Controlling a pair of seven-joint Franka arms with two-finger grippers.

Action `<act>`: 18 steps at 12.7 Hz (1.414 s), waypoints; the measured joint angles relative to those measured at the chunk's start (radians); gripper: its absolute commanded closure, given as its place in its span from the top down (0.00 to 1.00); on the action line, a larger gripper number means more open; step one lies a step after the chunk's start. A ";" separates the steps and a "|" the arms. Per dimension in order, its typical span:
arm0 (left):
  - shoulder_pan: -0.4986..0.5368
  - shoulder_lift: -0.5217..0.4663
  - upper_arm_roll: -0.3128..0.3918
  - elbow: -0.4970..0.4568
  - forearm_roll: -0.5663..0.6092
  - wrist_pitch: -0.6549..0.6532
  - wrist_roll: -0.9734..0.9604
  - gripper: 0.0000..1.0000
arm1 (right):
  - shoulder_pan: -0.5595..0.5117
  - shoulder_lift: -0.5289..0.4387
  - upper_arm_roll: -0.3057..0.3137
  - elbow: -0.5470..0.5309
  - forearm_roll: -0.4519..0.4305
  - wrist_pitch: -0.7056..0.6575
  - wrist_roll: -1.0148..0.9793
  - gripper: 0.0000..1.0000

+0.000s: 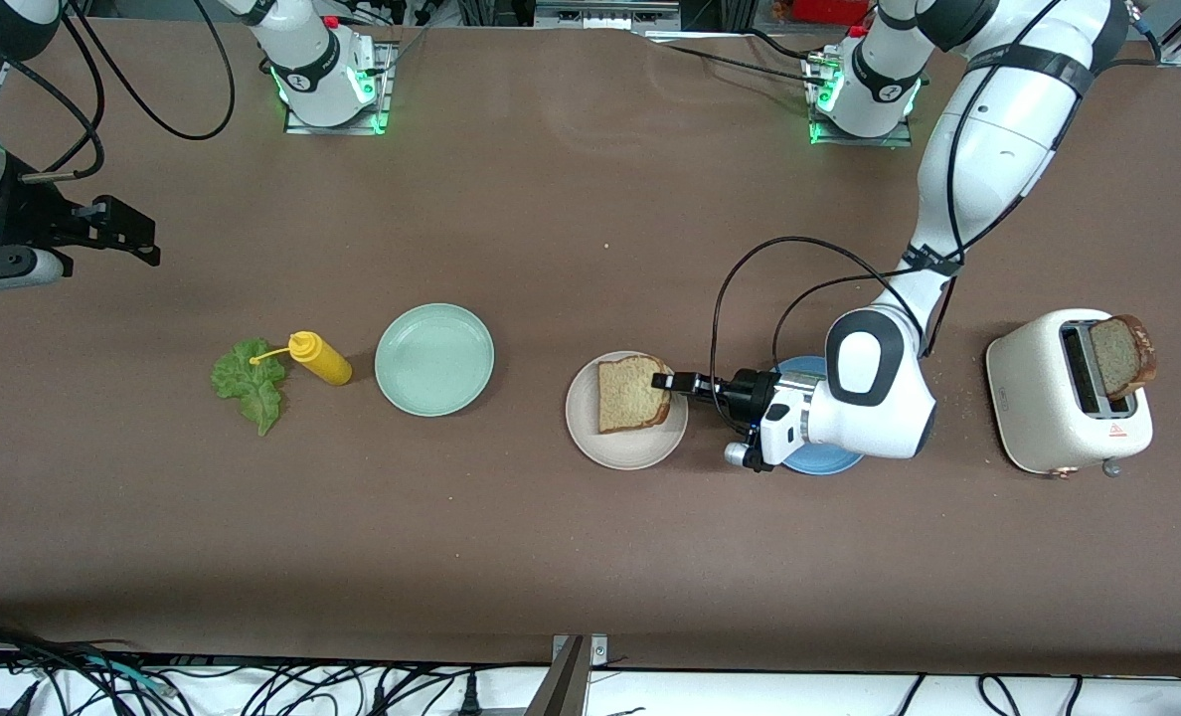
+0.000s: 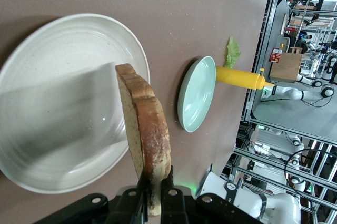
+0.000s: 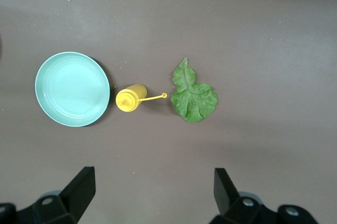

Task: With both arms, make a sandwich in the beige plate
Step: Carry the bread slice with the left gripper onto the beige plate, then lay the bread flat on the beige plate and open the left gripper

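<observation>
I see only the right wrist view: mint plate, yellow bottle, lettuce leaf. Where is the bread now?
Observer: One bread slice is over the beige plate, pinched at its crust by the left claw, which is shut on it.
Operator: Is the slice flat in the plate?
Observer: No. In the left wrist view it stands on edge above the plate, not lying flat.
Operator: Is there another slice?
Observer: Yes, a second slice sticks up from the white toaster at the left arm's end of the table.
Operator: And my claw?
Observer: The right claw is open, above the lettuce leaf.
</observation>
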State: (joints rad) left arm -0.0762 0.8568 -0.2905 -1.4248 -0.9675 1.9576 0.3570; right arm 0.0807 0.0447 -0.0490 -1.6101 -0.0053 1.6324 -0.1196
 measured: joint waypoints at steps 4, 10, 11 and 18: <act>-0.013 0.037 0.000 0.003 -0.029 0.041 0.098 0.33 | 0.000 0.000 0.000 0.000 0.000 0.000 0.000 1.00; -0.014 0.047 0.008 0.020 -0.042 0.061 0.146 1.00 | 0.000 0.000 0.000 0.000 0.000 0.000 0.000 1.00; -0.012 0.045 0.010 0.024 -0.024 0.061 0.150 1.00 | 0.000 0.000 0.000 0.000 0.000 0.000 0.000 1.00; 0.077 -0.044 0.015 0.036 0.360 0.037 0.151 1.00 | 0.000 0.000 0.000 0.002 0.000 0.001 0.002 1.00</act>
State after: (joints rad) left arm 0.0009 0.8128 -0.2752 -1.3883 -0.6072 1.9942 0.5076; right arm 0.0808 0.0447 -0.0488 -1.6081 -0.0053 1.6337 -0.1173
